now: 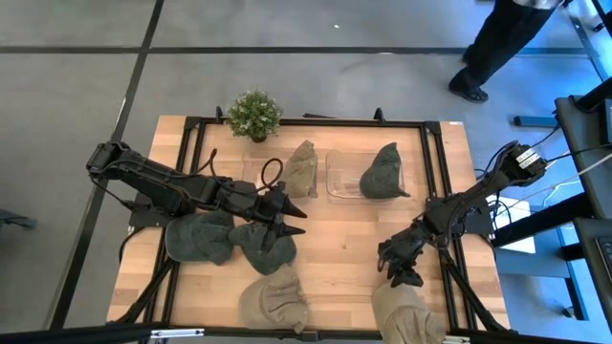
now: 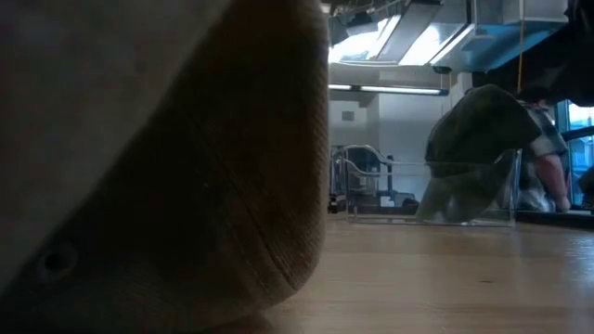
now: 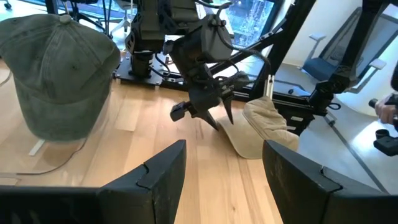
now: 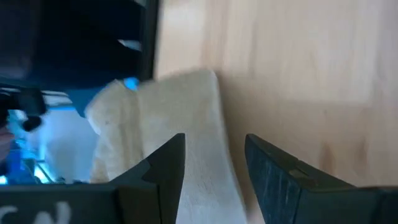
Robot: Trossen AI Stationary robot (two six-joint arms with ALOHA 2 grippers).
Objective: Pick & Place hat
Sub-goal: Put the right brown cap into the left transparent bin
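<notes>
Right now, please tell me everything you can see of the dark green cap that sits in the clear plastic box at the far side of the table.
The dark green cloth cap has a rounded crown of stitched panels with a small button on top. It sits in the clear plastic box, filling the box's right part, while the left part shows bare. In the low view the crown rises well above the box's wall and leans against it. It looks like soft washed cotton. Neither hand touches it.

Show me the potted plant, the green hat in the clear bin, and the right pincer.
potted plant (image 1: 254, 114), high view, leafy top.
green hat (image 1: 382, 173), high view, crown.
right pincer (image 1: 402, 277), high view, between its fingertips.
</notes>
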